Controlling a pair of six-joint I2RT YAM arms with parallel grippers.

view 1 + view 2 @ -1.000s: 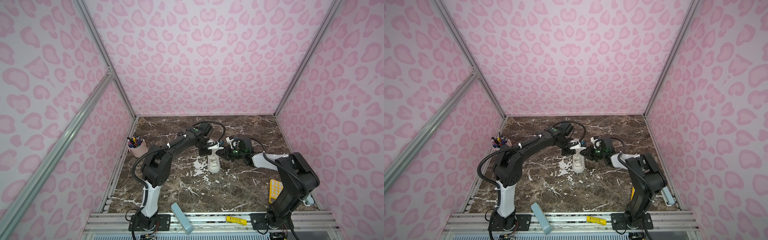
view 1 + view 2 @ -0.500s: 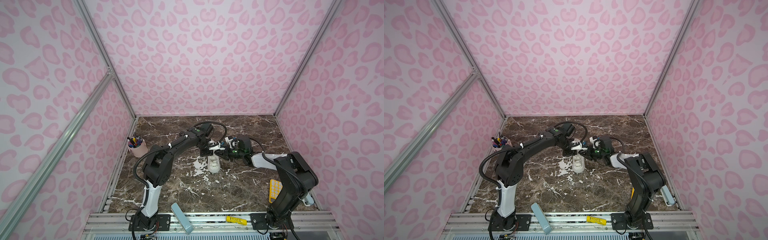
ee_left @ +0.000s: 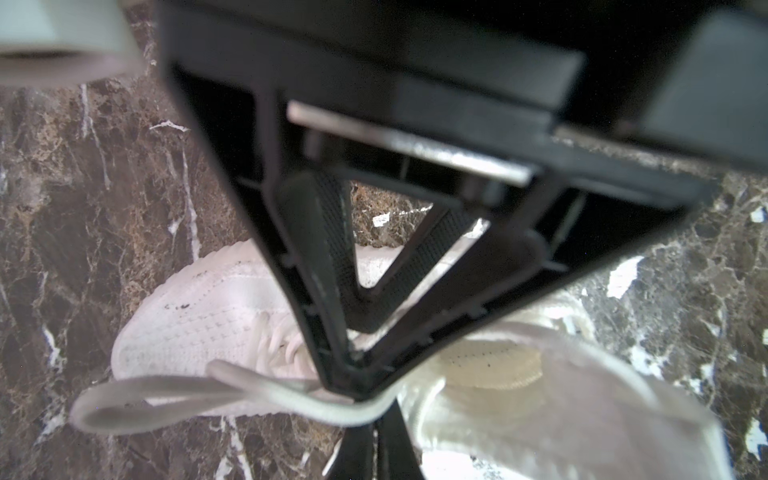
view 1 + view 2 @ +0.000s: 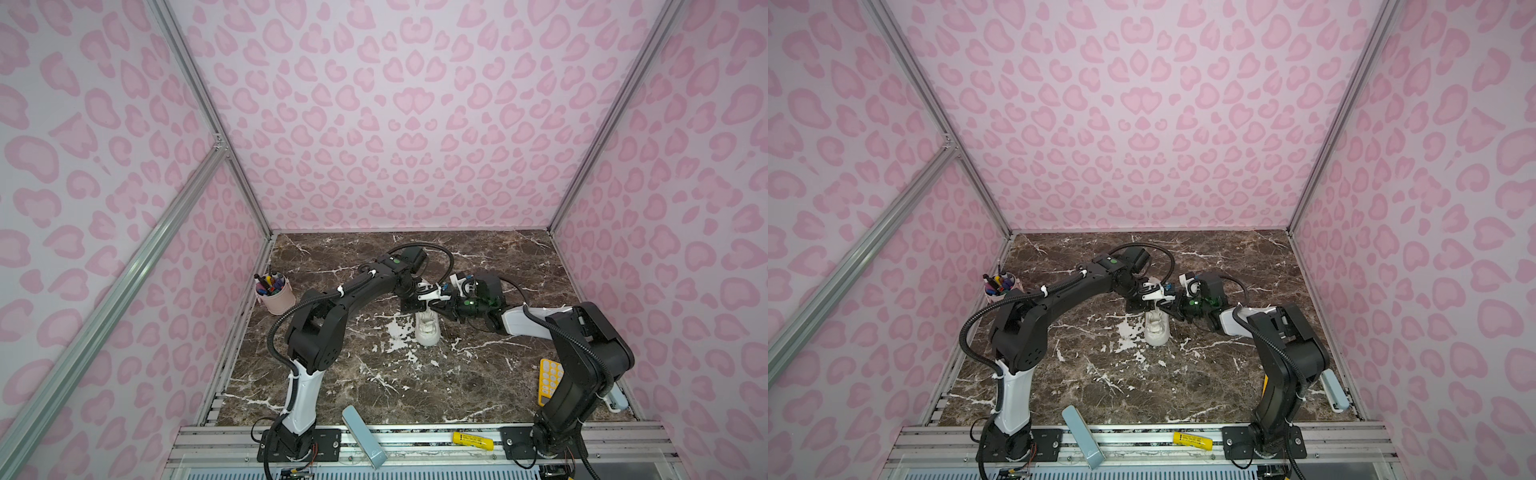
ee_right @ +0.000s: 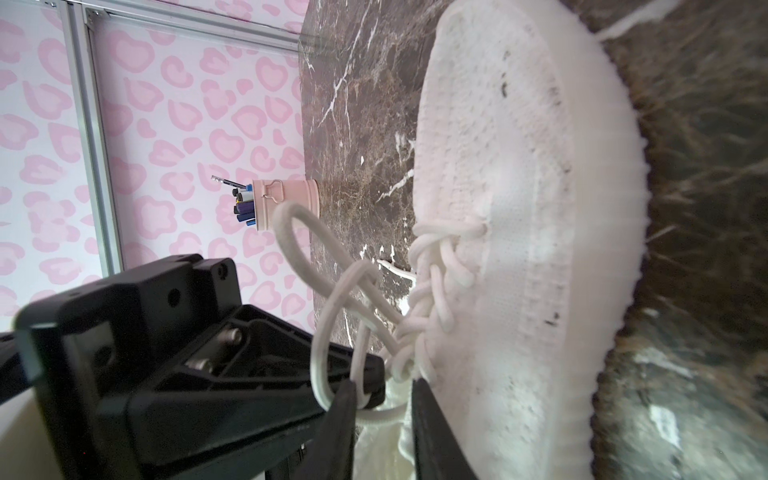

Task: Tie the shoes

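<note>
The white shoe [image 4: 427,332] [image 4: 1157,331] stands mid-table with its toe toward the back. Both grippers meet over its lacing. My left gripper [image 3: 357,374] [image 4: 413,306] is shut, and a white lace [image 3: 291,399] runs across its tips, with a loop [image 3: 104,409] trailing beside the shoe [image 3: 187,324]. My right gripper [image 5: 384,432] [image 4: 441,308] has its jaws a little apart beside the shoe's side [image 5: 519,208]. A strand of lace [image 5: 384,415] crosses the gap loosely. A lace loop [image 5: 299,237] stands up from the knot area.
A pink pen cup [image 4: 275,294] [image 5: 286,203] stands at the left wall. A yellow pad [image 4: 549,380] lies at the right. A grey-blue bar [image 4: 363,436] and a yellow marker [image 4: 472,440] rest on the front rail. Pink patterned walls close three sides.
The right gripper's jaws have parted slightly. Both arms stay over the shoe with little other movement, and the left gripper stays shut.
</note>
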